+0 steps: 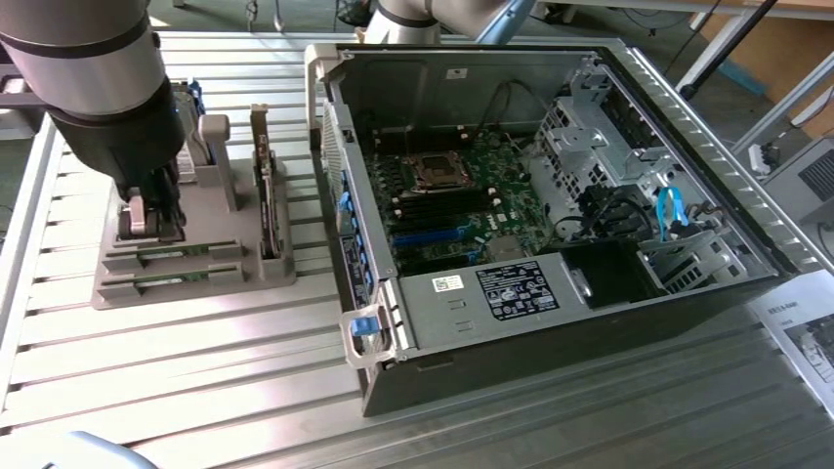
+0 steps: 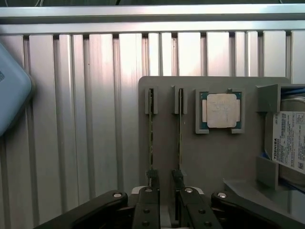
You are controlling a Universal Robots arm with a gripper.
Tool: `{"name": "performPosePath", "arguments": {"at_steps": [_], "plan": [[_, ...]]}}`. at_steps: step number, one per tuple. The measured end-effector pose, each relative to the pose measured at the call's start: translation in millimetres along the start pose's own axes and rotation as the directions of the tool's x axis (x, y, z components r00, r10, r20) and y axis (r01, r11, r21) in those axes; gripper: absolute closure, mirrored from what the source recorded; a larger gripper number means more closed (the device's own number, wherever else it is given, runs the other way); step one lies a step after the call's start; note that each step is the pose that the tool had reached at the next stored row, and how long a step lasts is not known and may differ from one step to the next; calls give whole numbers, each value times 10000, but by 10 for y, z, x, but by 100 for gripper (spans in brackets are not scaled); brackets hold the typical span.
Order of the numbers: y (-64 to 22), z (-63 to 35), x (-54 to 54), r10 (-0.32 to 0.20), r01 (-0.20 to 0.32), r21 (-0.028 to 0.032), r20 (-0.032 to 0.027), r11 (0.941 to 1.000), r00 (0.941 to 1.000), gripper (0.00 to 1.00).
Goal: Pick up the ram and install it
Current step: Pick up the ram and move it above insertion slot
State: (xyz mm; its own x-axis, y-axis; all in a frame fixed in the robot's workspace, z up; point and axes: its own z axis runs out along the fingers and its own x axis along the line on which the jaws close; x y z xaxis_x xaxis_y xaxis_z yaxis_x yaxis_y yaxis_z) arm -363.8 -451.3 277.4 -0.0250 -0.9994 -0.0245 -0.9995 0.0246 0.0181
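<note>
The gripper (image 2: 164,183) is narrowly open, holding nothing, at the ends of the ram (image 2: 151,129) and a second stick (image 2: 180,129), both on edge in slots of the grey holder (image 2: 214,157). The drive (image 2: 288,140) label reads TOSHIBA.

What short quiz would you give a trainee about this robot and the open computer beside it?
1. True or false: the two thin green ram sticks already sit inside the open black computer case.
2. What lies in the square recess of the grey plastic holder tray? A) a square silver-topped processor chip; B) a fan; C) a screwdriver.
3. Are the jaws open or shut?
Key: 1 false, they stand in the tray; 2 A; 3 open.
</note>
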Motion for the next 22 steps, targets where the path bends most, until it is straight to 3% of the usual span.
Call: {"name": "performPosePath", "arguments": {"at_steps": [11,22], "plan": [[-3,165,4,-2,2,51,1,10000,10000,76],[-5,166,41,-1,1,52,2,10000,10000,76]]}}
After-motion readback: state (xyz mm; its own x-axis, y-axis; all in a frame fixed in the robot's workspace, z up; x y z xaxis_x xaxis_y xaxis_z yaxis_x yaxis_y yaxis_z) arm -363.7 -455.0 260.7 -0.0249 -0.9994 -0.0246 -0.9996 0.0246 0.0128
